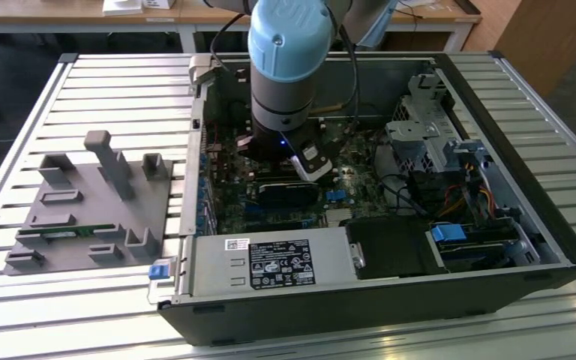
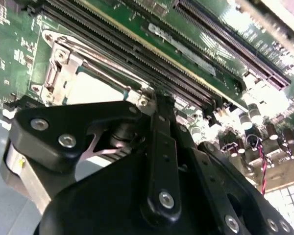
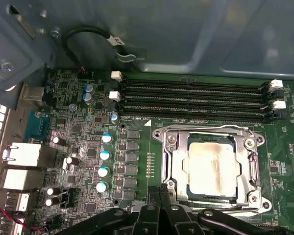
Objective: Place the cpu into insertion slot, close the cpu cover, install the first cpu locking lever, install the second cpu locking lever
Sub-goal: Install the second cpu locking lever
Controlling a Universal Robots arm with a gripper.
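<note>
No legible print from where I work

I see a white-and-black label (image 1: 280, 264) on the grey power supply box (image 1: 268, 262) in the exterior view, and a small tag (image 3: 114, 40) on a black cable (image 3: 83, 34) in the first wrist view; neither can be read.

arm (image 1: 286, 60): seen upper centre of the exterior view, pointed straight down | wrist: held vertical, a small blue light lit on it | gripper (image 2: 157, 105): black linkage seen low in both wrist views, fingers brought together at the tip
</note>
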